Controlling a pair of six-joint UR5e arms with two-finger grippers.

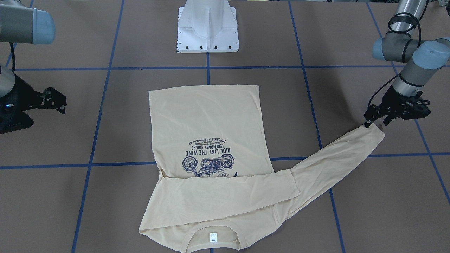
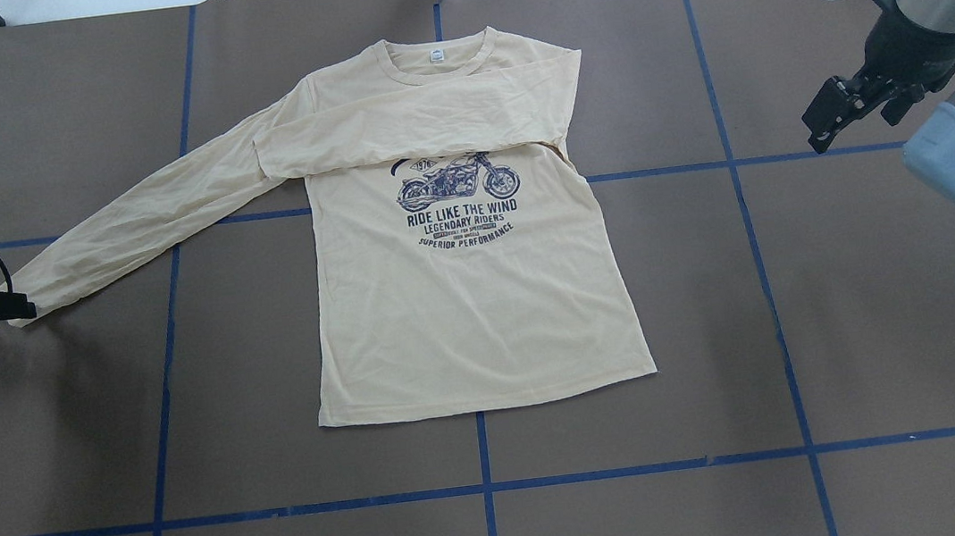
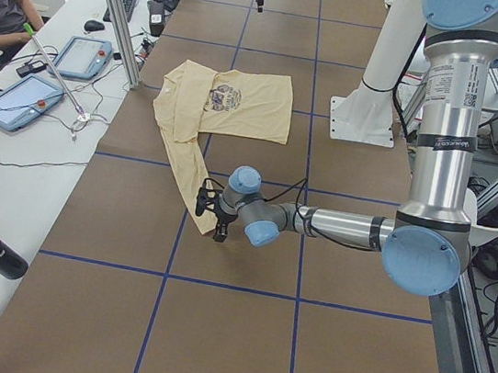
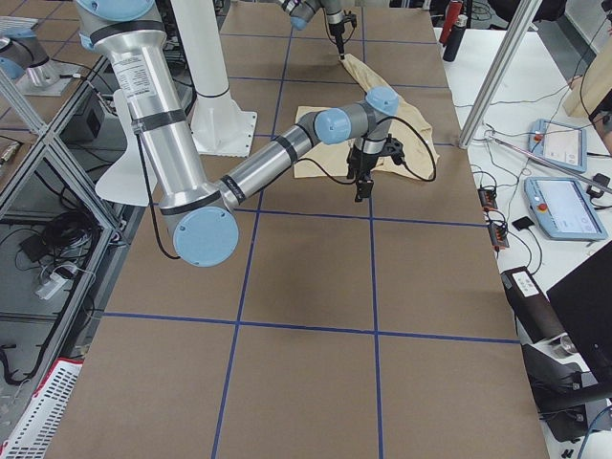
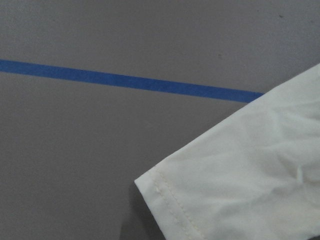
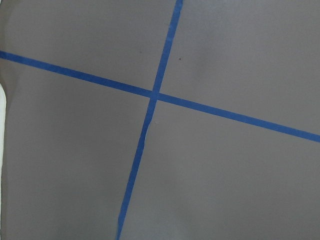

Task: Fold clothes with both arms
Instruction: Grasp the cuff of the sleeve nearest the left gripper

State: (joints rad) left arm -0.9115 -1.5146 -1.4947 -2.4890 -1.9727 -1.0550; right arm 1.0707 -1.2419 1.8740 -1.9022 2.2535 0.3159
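The T-shirt (image 2: 473,304) is thin, matt cream cloth, lightly creased, with stitched hems. The table (image 2: 895,301) wears matt brown paper crossed by smooth blue tape (image 2: 644,469).

Top of print (image 2: 457,182) under folded sleeve (image 2: 416,126), neck label (image 2: 437,55) unreadable — left pincer (image 2: 22,309) cut by overhead edge
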